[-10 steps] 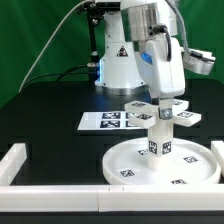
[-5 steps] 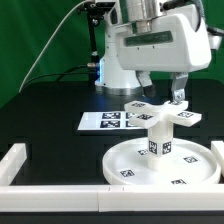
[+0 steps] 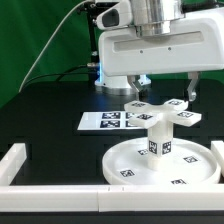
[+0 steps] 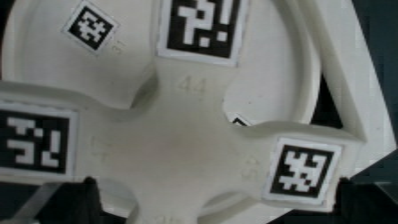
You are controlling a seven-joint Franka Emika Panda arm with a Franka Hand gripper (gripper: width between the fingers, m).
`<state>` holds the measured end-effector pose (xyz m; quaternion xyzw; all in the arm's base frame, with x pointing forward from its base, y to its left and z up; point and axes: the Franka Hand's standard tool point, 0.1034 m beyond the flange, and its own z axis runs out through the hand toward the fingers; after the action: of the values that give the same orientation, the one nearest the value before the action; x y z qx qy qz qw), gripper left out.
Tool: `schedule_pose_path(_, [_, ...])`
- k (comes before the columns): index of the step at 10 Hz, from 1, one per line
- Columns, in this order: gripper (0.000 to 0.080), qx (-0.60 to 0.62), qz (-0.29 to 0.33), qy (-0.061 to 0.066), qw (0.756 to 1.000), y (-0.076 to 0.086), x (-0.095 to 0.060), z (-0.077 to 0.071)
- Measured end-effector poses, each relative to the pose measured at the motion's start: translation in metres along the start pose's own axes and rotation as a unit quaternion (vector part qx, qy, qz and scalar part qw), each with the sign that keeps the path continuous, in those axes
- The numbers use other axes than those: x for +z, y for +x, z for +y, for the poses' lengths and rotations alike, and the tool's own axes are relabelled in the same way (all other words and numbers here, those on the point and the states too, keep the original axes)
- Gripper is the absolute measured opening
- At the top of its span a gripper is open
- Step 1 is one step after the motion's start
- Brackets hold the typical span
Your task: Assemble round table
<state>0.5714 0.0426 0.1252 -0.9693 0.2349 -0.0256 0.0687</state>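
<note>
Two views | end effector [image 3: 163, 88] apart, empty | wrist: cross-shaped base [image 4: 178, 110], round disc below

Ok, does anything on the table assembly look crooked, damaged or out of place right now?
Nothing stands out. The cross-shaped base sits level on the upright leg, centred on the round disc. The open tool hangs above it, holding nothing.

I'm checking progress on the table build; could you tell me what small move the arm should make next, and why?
Probably lower to grip and turn the base: the gripper is open above the cross-shaped base, which already sits on the leg standing on the round disc.
</note>
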Motion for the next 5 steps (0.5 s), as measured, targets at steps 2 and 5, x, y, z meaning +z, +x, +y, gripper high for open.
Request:
schedule_pose_path(2, [0.0649, -0.106, -0.006, -0.017, 0.994, -0.0022, 0.0046, 0.0024])
schedule_pose_path(5, [0.0649, -0.239, -0.005, -0.046, 0.97, -0.0028, 0.0077, -0.0008])
